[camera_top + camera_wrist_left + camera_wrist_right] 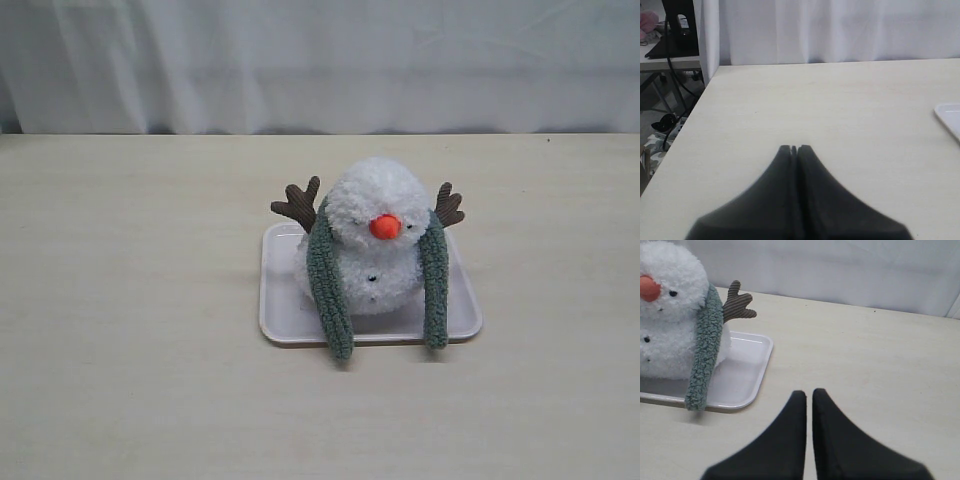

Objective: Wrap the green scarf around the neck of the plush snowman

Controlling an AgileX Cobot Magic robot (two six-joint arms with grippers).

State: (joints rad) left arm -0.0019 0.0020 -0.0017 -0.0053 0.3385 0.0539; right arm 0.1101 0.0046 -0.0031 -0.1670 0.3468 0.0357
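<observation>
Pale table stood before a white curtain. On it, the green scarf lay draped behind the plush snowman's neck, its ends hanging at 5 and 7 o'clock across the white tray. The left gripper and right gripper were both closed, empty and clear of the tray.

In the exterior view the plush snowman tips its head forward, so the neck is covered. The middle of the green scarf runs behind the head out of sight, and how it lies there cannot be told. The tray has its far edge hidden behind the body. In the right wrist view the picture's edge cuts the snowman and tray off. In the left wrist view only a corner of the tray shows. The left pincer and right pincer are blurred dark shapes, cut off at their bases.
</observation>
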